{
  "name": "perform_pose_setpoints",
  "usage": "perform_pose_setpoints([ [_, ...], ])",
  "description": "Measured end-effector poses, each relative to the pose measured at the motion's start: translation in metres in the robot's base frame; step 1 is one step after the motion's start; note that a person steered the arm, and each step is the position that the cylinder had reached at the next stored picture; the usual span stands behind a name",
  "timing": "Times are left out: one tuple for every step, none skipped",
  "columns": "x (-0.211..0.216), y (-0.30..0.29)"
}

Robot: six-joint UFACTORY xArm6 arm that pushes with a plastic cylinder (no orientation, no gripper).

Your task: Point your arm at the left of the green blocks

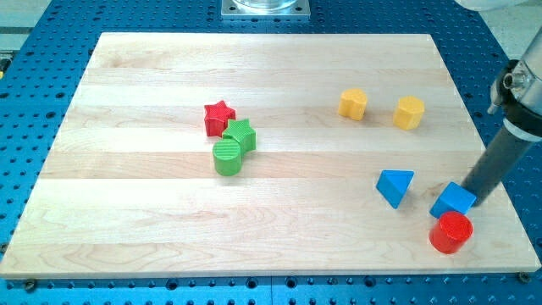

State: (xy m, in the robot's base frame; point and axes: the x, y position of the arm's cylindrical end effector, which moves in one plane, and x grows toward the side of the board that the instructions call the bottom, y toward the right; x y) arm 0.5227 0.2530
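Note:
A green star [241, 133] and a green cylinder [227, 158] sit touching each other left of the board's middle. A red star [218, 117] touches the green star at its upper left. My tip [471, 200] is far away at the view's lower right, right beside the upper right edge of a blue cube [452, 202]. The rod rises from there toward the view's right edge.
A blue triangular block [395, 185] lies left of the blue cube. A red cylinder [450, 232] stands just below the cube. Two yellow blocks [353, 103] [408, 112] sit at the upper right. The wooden board [152, 237] rests on a blue perforated table.

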Motion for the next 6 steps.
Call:
perform_pose_setpoints([
  [-0.034,-0.062],
  [-0.018,-0.09],
  [0.009,-0.083],
  [-0.007,-0.144],
  [0.021,-0.2],
  [0.035,-0.297],
])
